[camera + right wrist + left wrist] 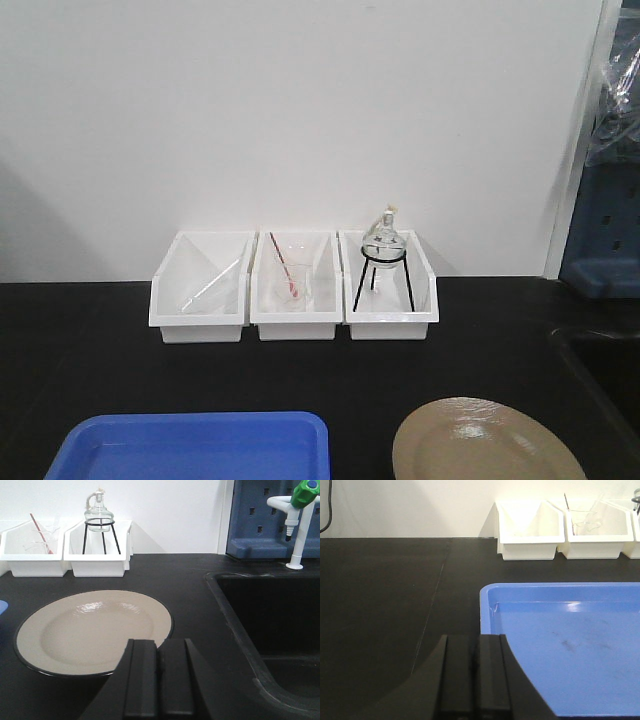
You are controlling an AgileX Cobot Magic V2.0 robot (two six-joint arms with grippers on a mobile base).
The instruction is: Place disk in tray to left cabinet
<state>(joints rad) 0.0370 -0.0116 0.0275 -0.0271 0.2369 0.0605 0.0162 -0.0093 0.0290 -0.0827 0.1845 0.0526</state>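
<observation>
Nearest, the left gripper [475, 677] has its fingers pressed together on nothing, beside the tray [560, 630] corner. Likewise the right gripper [160, 680] (closed, empty) at the near rim of the plate [90, 630]. That plate lies on the counter [80, 330], right of the tray, not touching.

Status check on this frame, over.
Left gripper shut, empty. Right gripper shut, empty. Disk on counter right of tray, not loaded. Nothing between them.
</observation>
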